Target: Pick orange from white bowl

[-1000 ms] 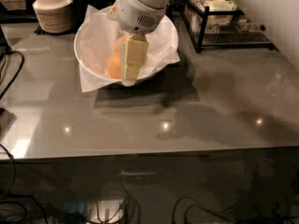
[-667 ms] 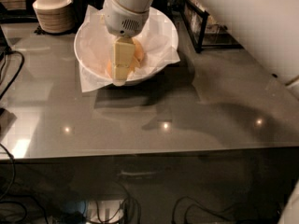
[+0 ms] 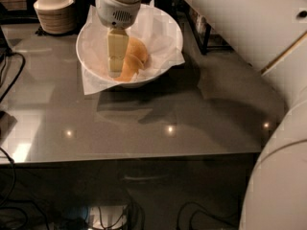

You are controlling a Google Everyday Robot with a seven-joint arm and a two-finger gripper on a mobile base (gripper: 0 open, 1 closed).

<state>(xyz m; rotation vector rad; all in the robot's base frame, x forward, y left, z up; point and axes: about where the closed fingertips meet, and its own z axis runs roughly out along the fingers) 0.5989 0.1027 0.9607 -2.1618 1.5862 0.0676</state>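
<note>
The large white bowl [image 3: 165, 28], lined with crinkled white paper, stands at the back of the grey table. An orange [image 3: 135, 59] lies inside it, right of centre. My gripper [image 3: 116, 67] reaches down toward the bowl from above. Its cream tip is high over the bowl, to the orange's left. The gripper's white wrist hides the far left part of the bowl. The orange is not held.
A stack of small cream bowls [image 3: 53, 11] stands back left of the white bowl. A dark wire rack [image 3: 200, 30] is at the back right. Cables [image 3: 8, 68] run along the left edge. My white arm [image 3: 259, 32] spans the right side. The table's front edge [image 3: 144, 155] is near.
The gripper has shifted left above the bowl, so the orange now shows to its right. The arm has swung further across the right side.
</note>
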